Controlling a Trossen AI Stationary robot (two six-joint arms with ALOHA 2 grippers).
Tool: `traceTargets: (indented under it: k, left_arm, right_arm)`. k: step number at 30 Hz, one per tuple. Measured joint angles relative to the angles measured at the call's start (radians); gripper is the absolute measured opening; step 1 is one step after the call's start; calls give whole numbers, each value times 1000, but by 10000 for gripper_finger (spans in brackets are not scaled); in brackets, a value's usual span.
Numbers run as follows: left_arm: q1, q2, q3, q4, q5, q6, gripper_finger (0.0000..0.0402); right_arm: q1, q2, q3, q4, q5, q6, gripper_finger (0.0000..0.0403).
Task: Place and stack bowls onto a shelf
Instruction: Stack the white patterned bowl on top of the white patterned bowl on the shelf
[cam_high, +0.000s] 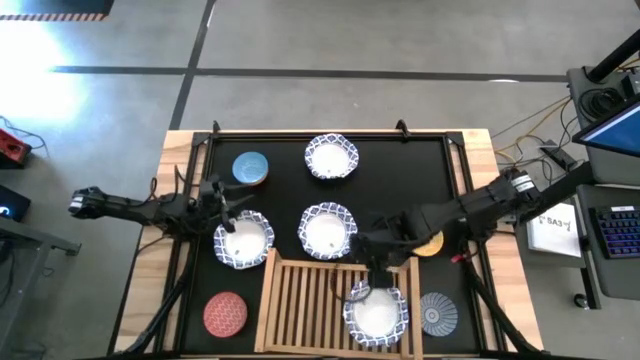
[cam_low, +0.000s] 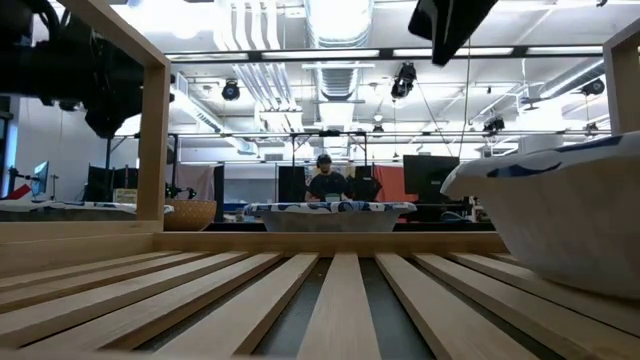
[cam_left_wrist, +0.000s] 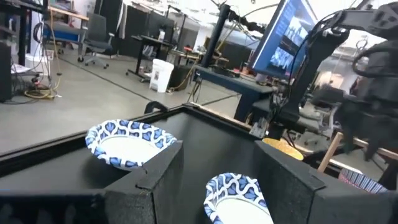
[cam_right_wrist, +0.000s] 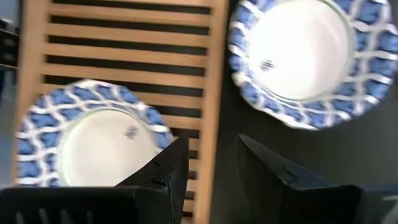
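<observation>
Black mat (cam_high: 280, 165), wooden table (cam_high: 175, 150), maybe workshop.

A grey concrete floor (cam_high: 330, 40), crossed by dark lines, is seen at twelve o'clock of the wooden tabletop (cam_high: 178, 150). At three o'clock a desk with a keyboard (cam_high: 617, 232) and paper (cam_high: 556, 230) is placed. Bright ceiling lights (cam_low: 330, 50) and ducts are shown overhead. A seated person (cam_low: 325, 180) is seen far back, and office chairs (cam_left_wrist: 93, 37) are stood on the floor.
</observation>
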Motion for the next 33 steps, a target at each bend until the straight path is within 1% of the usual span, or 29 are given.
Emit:
traceTargets:
  k: [3, 7, 9, 12, 15, 21, 24, 28, 33]
  left_arm:
    - [0, 34, 67, -81, 4, -12, 176]
    - [0, 118, 178, -208, 4, -48, 176]
    - [0, 168, 241, -336, 3, -146, 176]
    - [-1, 252, 339, -582, 12, -339, 176]
    - [-1, 348, 428, -799, 66, -488, 176]
    - [-1, 528, 580, -1095, 179, -651, 176]
    - [-1, 600, 635, -1223, 206, -707, 176]
    - [-1, 679, 664, -1329, 248, -741, 176]
    - [0, 754, 635, -1333, 263, -758, 176]
  right_arm:
    - [-34, -6, 0, -13, 0, -40, 126]
    - [-70, -12, 0, -24, 0, -75, 124]
    - [-87, -15, 0, -47, 7, -80, 123]
    - [-115, -16, 0, -86, 7, -81, 123]
    - [-142, -16, 0, -105, 7, -122, 123]
    - [-200, -16, 0, -119, 7, -194, 123]
    - [-223, -16, 0, -123, 7, -223, 123]
    - [-248, -16, 0, -132, 6, -249, 123]
    - [-265, -16, 0, -132, 6, -282, 123]
